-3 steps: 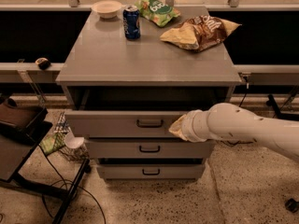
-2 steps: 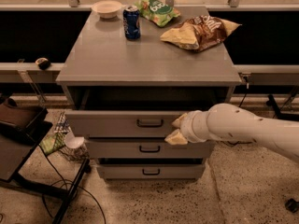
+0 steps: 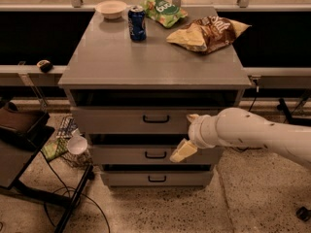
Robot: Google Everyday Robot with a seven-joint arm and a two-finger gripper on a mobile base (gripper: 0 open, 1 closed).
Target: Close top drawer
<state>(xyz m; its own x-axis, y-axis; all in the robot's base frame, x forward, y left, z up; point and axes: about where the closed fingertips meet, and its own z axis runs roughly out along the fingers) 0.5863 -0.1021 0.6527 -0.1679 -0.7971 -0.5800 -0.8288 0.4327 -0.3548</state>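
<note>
Top drawer (image 3: 121,122): partly pulled out under the cabinet top (image 3: 146,62), front panel running left to right; gripper (image 3: 187,134), fingers spread and holding nothing, at the panel's right end beyond the black handle (image 3: 156,119), cabinet directly behind.

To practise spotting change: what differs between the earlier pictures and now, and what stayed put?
The top drawer has slid partway in, though a gap remains. The gripper, at its front's right end, now shows fingers spread, one dropped over the drawer below. The can, bowl and snack bags on top stayed put.
</note>
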